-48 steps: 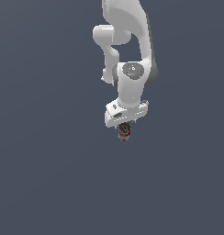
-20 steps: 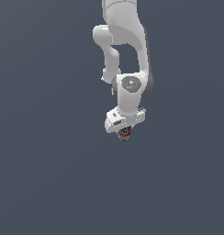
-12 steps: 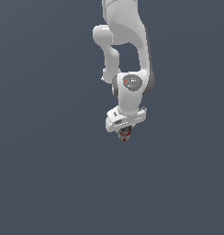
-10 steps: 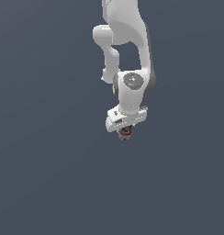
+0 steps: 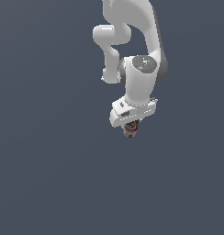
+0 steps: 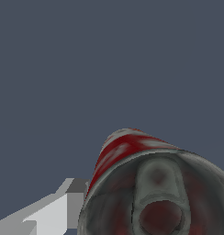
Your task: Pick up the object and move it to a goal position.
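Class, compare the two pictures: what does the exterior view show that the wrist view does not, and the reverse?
Only the exterior view shows the whole white arm and how small the object is beneath the gripper. Only the wrist view shows the object close up: a red and white side and a grey round end with a hole. Both show the object against a plain dark grey background.

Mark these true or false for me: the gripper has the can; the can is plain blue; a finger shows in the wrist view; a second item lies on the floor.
1. The white gripper holds the small red, white and grey can. True.
2. The can is plain blue. False: the wrist view shows red and whitish sides and a grey top.
3. A pale grey gripper finger shows beside the can in the wrist view. True.
4. A second item lies on the floor. False: only plain dark grey surrounds the arm.
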You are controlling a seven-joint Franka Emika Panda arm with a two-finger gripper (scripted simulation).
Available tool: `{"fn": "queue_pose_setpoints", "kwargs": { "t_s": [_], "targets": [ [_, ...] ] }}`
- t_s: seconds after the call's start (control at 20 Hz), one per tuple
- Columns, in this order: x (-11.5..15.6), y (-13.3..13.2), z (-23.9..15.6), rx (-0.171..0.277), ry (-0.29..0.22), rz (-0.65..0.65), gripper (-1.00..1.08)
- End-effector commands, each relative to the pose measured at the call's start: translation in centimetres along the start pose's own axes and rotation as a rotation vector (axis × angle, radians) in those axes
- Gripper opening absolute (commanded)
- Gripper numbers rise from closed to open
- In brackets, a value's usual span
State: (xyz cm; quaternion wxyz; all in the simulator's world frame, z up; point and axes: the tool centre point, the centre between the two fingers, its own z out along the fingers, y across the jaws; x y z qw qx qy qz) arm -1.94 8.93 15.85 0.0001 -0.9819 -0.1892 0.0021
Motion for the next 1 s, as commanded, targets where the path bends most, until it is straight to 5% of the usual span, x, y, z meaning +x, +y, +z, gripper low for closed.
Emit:
{"fn": "queue_pose_setpoints", "kwargs": {
  "t_s": [0.0,0.45,0.95],
  "targets": [
    [0.9,-0.4,-2.4,-0.001,0.004,0.000,-1.00],
    [2.8,-1.2,-7.4,-0.001,0.004,0.000,-1.00],
    [3.3,-1.3,-8.3,-0.001,0.004,0.000,-1.00]
  ]
}}
